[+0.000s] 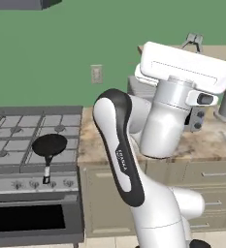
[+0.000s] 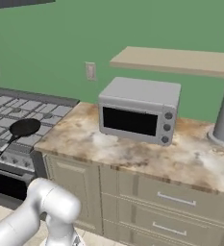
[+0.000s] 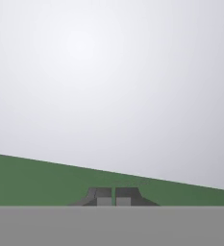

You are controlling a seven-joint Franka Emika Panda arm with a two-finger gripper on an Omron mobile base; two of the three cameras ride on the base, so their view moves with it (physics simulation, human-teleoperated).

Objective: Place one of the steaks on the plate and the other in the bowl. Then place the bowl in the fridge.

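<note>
Gripper points up at green wall and pale ceiling, fingertips nearly together, clenched on nothing. Pan sits on stove; toaster oven on counter. No steaks, plate, bowl or fridge visible

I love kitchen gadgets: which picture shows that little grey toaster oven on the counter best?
The right base view: the toaster oven stands whole there, showing door and knobs. In the left base view the arm hides most of it. The hand view faces wall and ceiling.
</note>
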